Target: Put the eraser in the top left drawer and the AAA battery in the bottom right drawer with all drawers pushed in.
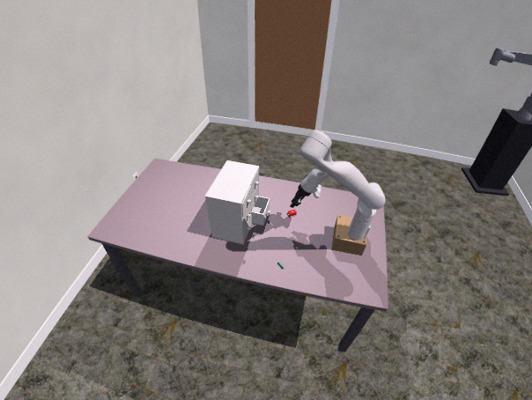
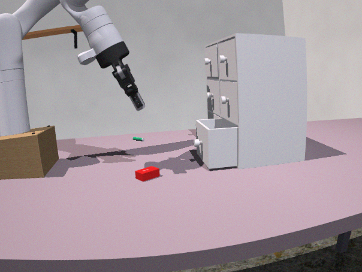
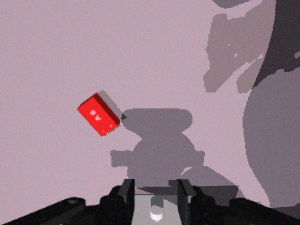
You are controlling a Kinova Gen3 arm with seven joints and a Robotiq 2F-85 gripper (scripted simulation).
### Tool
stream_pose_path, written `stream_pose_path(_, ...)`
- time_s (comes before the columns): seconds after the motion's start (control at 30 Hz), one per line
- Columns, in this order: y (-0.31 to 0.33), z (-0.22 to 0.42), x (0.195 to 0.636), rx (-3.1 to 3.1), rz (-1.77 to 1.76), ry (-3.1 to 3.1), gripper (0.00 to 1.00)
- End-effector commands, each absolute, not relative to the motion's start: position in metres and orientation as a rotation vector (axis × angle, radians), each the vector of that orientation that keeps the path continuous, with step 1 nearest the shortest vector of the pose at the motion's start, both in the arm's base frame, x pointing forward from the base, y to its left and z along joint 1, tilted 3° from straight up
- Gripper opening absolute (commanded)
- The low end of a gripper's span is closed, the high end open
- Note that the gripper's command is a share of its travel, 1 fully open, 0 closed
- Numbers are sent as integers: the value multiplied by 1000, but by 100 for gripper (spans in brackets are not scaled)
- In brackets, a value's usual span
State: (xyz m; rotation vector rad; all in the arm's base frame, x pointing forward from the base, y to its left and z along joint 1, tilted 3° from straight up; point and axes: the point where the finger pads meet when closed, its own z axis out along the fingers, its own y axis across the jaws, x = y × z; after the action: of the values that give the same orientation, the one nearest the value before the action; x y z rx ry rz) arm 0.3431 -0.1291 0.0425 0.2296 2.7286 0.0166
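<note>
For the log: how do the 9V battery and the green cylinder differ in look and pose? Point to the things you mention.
The 9V battery (image 1: 291,212) (image 2: 147,174) (image 3: 99,115) is a red block; the green cylinder (image 1: 280,265) (image 2: 138,139) is slimmer and round. The battery lies nearer the open drawer (image 1: 260,217) (image 2: 222,148) than the cylinder does. Both lie on the table (image 1: 176,238) (image 2: 180,215) (image 3: 40,39).
</note>
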Motion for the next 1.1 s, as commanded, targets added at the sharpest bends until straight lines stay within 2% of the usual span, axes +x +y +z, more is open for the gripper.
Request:
stream_pose_path(0.0, -128, 49, 347, 219, 20, 2729, 33)
stream_pose_path(1.07, -125, 85, 320, 230, 45, 2936, 33)
